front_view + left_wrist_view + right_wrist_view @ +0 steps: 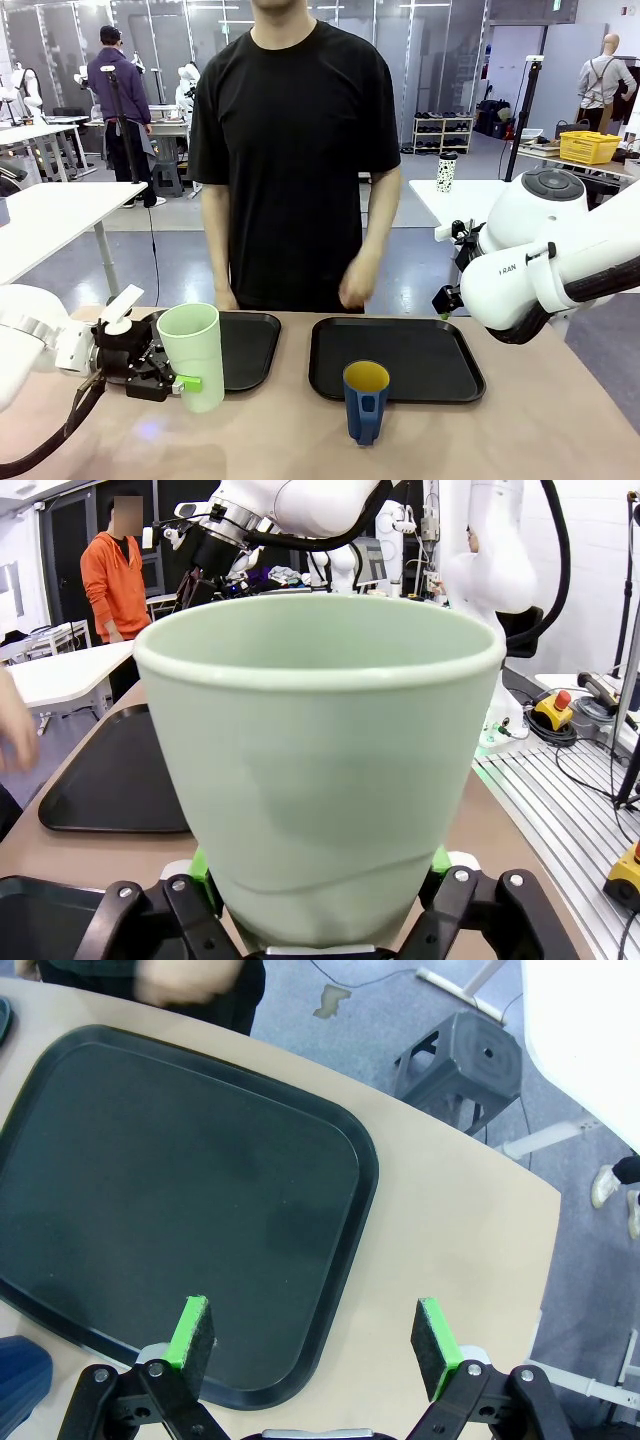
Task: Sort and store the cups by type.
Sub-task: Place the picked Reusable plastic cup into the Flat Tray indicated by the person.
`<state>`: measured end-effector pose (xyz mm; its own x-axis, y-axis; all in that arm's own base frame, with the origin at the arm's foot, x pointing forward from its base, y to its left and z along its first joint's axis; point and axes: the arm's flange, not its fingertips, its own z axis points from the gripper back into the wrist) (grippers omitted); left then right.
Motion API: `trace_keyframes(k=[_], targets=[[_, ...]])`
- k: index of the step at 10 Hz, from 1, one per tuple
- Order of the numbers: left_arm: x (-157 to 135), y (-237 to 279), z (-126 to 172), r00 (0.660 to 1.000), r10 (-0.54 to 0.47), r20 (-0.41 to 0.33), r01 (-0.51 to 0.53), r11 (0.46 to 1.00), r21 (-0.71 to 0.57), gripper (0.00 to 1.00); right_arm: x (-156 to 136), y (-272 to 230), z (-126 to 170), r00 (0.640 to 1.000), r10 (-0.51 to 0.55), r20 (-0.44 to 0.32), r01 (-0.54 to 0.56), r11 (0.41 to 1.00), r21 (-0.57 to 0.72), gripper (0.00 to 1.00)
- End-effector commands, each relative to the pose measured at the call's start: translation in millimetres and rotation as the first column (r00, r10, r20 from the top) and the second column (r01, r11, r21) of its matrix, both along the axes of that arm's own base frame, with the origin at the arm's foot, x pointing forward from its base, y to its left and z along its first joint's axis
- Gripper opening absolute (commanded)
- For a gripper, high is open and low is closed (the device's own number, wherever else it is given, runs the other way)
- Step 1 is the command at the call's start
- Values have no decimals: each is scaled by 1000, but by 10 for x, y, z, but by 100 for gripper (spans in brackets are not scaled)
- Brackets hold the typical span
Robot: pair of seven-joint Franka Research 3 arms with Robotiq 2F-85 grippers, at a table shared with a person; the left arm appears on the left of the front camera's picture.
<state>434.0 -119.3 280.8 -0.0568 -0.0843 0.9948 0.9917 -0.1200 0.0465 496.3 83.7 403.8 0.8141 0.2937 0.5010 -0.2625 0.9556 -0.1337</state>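
Two cups are to be sorted, and the first one is already in hand. The left pincer point(182, 383) pinches the pale green tumbler point(190, 355) low on its wall, upright, at 6 o'clock of the left tray point(252, 345); whether its base touches the worktop point(520, 430) cannot be told. The dark blue mug point(365, 402) stands free on the worktop at 6 o'clock of the right tray point(420, 355), just beside its near rim, handle toward the robot. The right pincer point(315, 1335) hangs spread and empty over a corner of that tray. The person's hand point(352, 290) waits at 12 o'clock, apart from both trays. The step appears to be carrying the tumbler to its tray. The next move probably calls for bringing it over the left tray toward 12 o'clock, setting it flat, then spreading the fingers without tipping the tall cup.
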Motion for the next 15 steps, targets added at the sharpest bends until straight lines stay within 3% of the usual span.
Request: trace_keyframes(k=[1, 14, 15], targets=[[20, -5, 12, 1000, 4, 2, -4, 1000, -5, 40, 2, 4, 4, 1000, 1, 1, -1, 1000, 0, 100], [20, -5, 12, 1000, 4, 2, -4, 1000, -5, 40, 2, 4, 4, 1000, 1, 1, -1, 1000, 0, 100], [0, 0, 0, 1000, 0, 0, 0, 1000, 0, 84, 2, 4, 4, 1000, 1, 1, -1, 1000, 0, 100]])
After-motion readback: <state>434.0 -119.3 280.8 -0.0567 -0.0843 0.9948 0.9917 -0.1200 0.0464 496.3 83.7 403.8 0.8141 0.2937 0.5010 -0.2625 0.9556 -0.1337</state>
